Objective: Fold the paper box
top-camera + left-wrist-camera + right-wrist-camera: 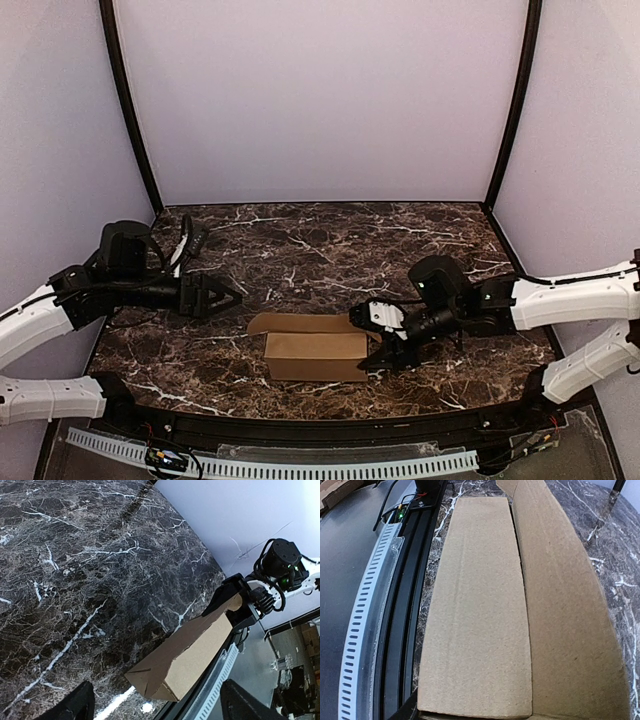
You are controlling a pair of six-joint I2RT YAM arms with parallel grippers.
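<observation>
The paper box (315, 357) is formed, its lid flap (300, 323) (along the 12 o'clock edge) not yet closed. The right gripper (388, 345) pinches its 3 o'clock end, and the left gripper (230, 294) hangs spread at 9 o'clock.

The table (330, 240) was a slab of dark brown marble veined in white, bordered along its near side by a black rail (330, 432). The paper box (315, 357) was held above it by the right gripper, close to that near edge and about midway across. It was a narrow brown cardboard body, lengthwise to the edge, with one long flap open toward the far side.
</observation>
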